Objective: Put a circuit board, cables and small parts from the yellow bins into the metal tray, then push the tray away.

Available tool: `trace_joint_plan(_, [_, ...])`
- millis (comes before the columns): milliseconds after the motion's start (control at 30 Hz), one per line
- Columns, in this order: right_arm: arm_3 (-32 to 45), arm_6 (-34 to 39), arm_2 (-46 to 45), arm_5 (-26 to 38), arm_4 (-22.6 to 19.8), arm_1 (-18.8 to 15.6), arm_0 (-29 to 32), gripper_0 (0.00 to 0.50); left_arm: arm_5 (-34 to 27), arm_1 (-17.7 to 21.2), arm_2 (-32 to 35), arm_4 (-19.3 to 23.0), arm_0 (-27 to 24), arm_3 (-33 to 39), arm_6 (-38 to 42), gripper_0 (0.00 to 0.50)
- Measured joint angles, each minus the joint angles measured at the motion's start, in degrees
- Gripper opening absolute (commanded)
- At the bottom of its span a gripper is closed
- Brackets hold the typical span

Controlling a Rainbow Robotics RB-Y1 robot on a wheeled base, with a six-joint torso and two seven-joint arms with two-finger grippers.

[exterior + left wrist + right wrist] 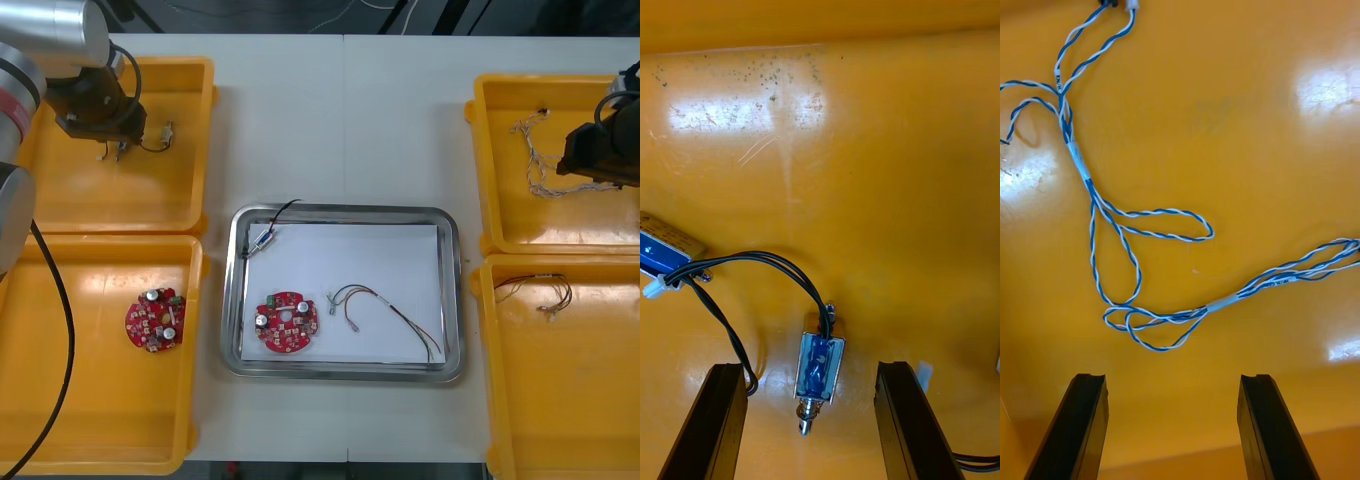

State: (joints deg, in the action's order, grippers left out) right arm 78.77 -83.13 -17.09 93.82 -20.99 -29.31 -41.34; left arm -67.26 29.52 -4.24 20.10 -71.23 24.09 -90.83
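My left gripper hangs open over the back left yellow bin. In the left wrist view its fingers stand either side of a small metal part with a blue body and black wires. A second such part lies farther off. My right gripper is over the back right bin, open just short of the twisted blue and white cables. The metal tray, white inside, holds a red circuit board, a small metal part with a black cable, and a red and yellow cable.
Another red circuit board lies in the front left bin. The front right bin holds a thin cable. Bare table lies beyond the tray's far edge, between the back bins.
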Motion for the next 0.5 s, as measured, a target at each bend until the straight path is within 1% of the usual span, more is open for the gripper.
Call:
trace_joint_plan(167, [0.1,0.8,-1.9,0.3,0.4,0.0,-0.1,0.5,0.8,-0.1,0.0,0.0,0.1,0.0,0.0,0.5])
trace_joint_plan(333, [0.1,8.0,-2.5,3.0,1.5,0.0,-1.1,0.5,1.3,-0.2,0.0,0.0,0.1,0.0,0.0,0.5])
trace_joint_plan(500, [-0.1,12.0,-2.5,3.9,2.8,0.0,-2.6,0.5,1.5,-0.3,0.0,0.1,0.3,0.0,-0.1,0.5])
